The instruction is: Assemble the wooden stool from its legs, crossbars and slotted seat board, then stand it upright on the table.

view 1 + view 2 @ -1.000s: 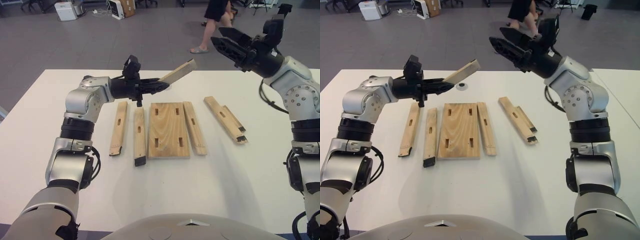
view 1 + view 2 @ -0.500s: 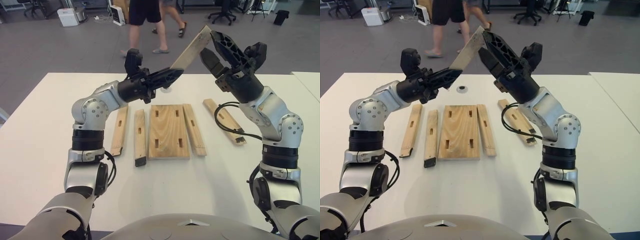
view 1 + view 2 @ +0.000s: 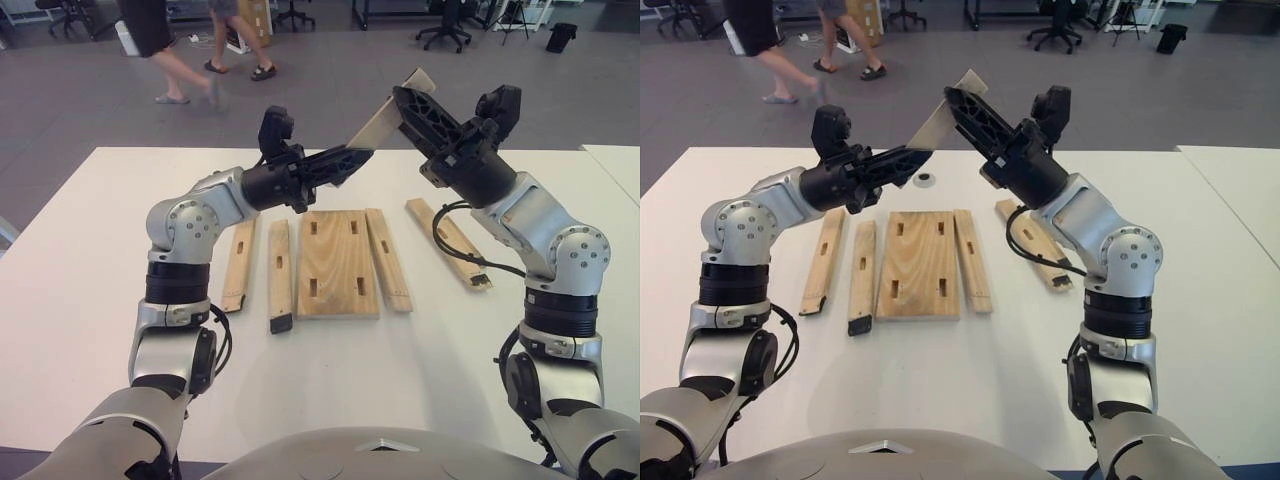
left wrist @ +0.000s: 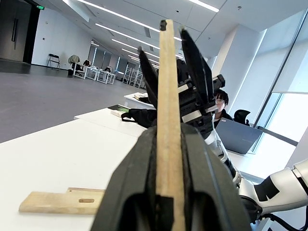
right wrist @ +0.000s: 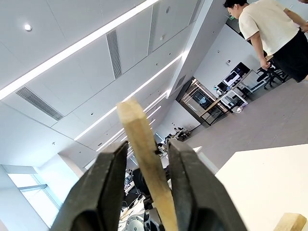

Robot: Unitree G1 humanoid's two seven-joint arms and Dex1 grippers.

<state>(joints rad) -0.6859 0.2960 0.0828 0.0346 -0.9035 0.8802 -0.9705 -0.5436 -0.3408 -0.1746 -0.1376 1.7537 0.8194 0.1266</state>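
right fingers (image 3: 422,108) moved astride wooden piece (image 3: 375,125) clamped in left fingers (image 3: 330,165)

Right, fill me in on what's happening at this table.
The robot holds one wooden stool piece in the air over the far side of the white table. Its left gripper is shut on the lower end. The right gripper is open and straddles the upper end without clamping it. The slotted seat board lies flat on the table with five other wooden pieces beside it. Nothing is joined yet.
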